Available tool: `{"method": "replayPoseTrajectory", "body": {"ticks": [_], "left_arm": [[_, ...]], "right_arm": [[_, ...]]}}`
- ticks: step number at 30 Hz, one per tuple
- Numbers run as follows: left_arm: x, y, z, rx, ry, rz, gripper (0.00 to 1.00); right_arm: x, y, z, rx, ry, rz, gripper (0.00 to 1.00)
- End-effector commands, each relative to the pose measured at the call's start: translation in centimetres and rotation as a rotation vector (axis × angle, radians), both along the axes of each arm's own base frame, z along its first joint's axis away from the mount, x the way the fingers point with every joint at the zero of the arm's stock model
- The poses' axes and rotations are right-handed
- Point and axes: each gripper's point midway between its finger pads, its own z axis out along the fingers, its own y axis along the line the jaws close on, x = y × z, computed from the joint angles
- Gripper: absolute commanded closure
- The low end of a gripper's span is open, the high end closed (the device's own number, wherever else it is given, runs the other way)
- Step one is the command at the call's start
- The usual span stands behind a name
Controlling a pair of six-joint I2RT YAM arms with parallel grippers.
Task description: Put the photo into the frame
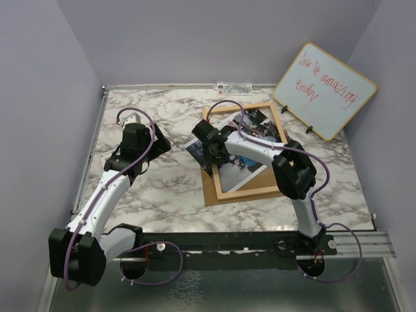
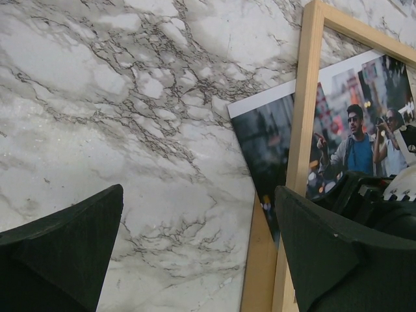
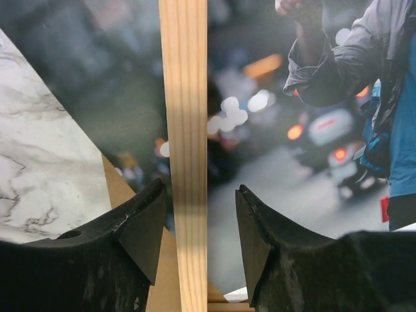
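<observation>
— Where is the photo (image 2: pixel 268 133)?
— Askew under one rail of the frame (image 2: pixel 305 97), a corner out on the counter (image 2: pixel 97 97).
— And the tools?
— The right tool (image 3: pixel 198 195) straddles that rail, jaws apart. The left tool (image 2: pixel 198 190) hangs wide open. The right one should pinch squarely and lift gently.

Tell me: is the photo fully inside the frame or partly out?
Partly out. The photo lies skewed, the wooden rail of the frame crosses over it, and one corner sticks out onto the marble table.
</observation>
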Motion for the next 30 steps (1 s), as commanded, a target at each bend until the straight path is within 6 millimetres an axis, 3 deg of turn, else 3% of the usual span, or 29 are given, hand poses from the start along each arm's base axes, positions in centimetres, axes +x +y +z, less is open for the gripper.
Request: {"method": "replayPoseTrajectory", "body": {"ticks": [1, 7, 10, 13, 20, 23, 30], "left_arm": [[-0.1, 0.4, -0.6, 0.024, 0.018, 0.010, 0.01], [0.2, 0.1, -0.6, 0.015, 0.021, -0.004, 0.01], [0.6, -0.7, -0.2, -0.009, 0.018, -0.035, 0.01], [1.0, -2.2, 0.4, -0.059, 0.016, -0.097, 0.01], [2.0, -7.8, 1.9, -0.289, -0.027, -0.312, 0.01], [2.3, -10.1, 1.6, -0.406, -0.020, -0.387, 0.01], [2.7, -15.4, 0.5, -0.596, 0.000, -0.542, 0.01]], "right_arm": [[0.5, -0.5, -1.5, -0.049, -0.005, 0.000, 0.50], [0.5, 0.0, -2.1, -0.024, -0.007, 0.010, 0.70], [0.7, 0.3, -0.7, 0.009, -0.035, 0.013, 0.86], [0.8, 0.4, 1.3, 0.046, -0.064, 0.015, 0.95], [-0.8, 0.8, 6.0, 0.179, -0.078, 0.036, 0.97], [-1.9, 1.0, 7.5, 0.251, -0.079, 0.054, 0.97], [-3.7, 1.4, 8.6, 0.353, -0.076, 0.122, 0.97]]}}
